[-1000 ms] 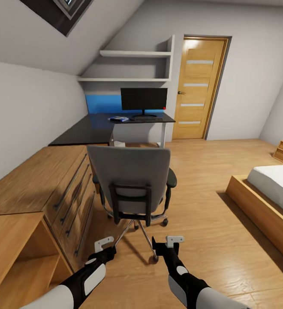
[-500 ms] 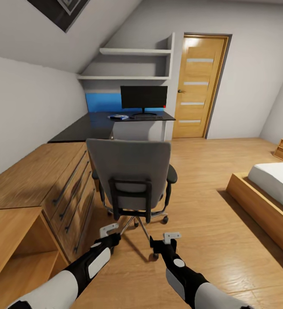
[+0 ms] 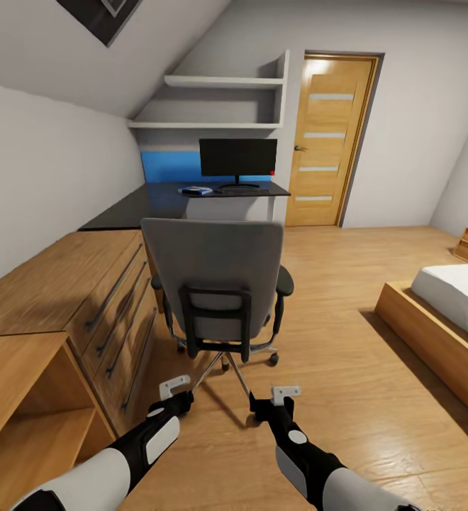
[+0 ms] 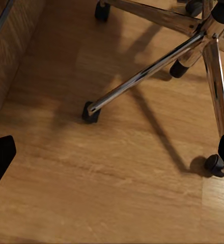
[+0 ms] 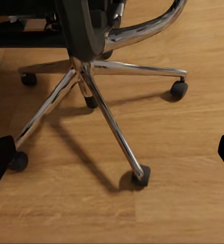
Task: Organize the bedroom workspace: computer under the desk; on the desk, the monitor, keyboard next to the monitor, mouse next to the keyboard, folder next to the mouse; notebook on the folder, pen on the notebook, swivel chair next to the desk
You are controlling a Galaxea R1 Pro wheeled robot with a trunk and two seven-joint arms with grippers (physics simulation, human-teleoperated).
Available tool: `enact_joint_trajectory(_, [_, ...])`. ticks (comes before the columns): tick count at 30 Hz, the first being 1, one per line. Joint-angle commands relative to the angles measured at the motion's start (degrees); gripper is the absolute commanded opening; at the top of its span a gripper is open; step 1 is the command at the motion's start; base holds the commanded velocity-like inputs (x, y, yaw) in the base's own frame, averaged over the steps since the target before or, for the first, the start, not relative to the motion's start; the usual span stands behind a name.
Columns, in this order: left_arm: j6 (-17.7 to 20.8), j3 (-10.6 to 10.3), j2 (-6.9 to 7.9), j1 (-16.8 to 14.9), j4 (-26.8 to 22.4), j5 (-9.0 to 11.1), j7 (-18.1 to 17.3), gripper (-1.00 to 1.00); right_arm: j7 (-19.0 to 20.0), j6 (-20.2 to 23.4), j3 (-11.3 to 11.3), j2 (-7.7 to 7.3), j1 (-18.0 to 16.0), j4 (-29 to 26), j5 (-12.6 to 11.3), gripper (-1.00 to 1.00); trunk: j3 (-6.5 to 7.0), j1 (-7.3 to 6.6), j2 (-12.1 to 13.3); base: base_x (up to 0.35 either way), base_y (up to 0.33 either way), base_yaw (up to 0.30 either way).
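Note:
The grey swivel chair (image 3: 214, 277) stands with its back to me, in front of the black desk (image 3: 149, 204). The monitor (image 3: 237, 157) is upright on the desk, with a dark keyboard (image 3: 242, 190) at its foot. A small flat blue thing (image 3: 196, 190) lies beside them; I cannot tell what is on it. Only a pale surface shows under the desk, above the chair back. My left gripper (image 3: 176, 388) and right gripper (image 3: 286, 392) hang open, low behind the chair's metal base (image 4: 158, 68) (image 5: 86, 76), holding nothing. The chair seat is hidden.
Low light-wood cabinets (image 3: 64, 298) run along the left wall, close to the chair. A bed (image 3: 454, 305) on a wood frame stands at the right, with open plank floor between. A wooden door (image 3: 330, 142) and wall shelves (image 3: 213, 103) are at the back.
The whole view has sunk a little lower, so the camera has moved. Both grippers stay open and low behind the chair.

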Motion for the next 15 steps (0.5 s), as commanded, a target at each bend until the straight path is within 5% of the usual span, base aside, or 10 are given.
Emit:
enact_joint_trajectory(1, [-0.3, -0.5, -0.06, -0.1, 0.0, 0.6, 0.3, 1.00, -0.4, 0.1, 0.5, 0.03, -0.1, -0.2, -0.3, 1.00, -0.24, 0.22, -0.4, 0.000, 0.000, 0.000])
enact_joint_trajectory(10, [0.6, -0.5, -0.14, -0.1, -0.4, 0.4, 0.4, 1.00, -0.5, 12.9, 0.4, 0.53, -3.8, -6.4, -0.4, 1.00, -1.85, 2.19, -4.0, 0.000, 0.000, 0.000])
enact_joint_trajectory(15, [1.3, -0.5, -0.24, -0.1, -2.5, 0.4, 0.7, 1.00, -0.5, 16.0, 0.2, 0.47, -6.6, -7.4, -0.4, 1.00, -2.75, 3.29, -6.1, 0.000, 0.000, 0.000])
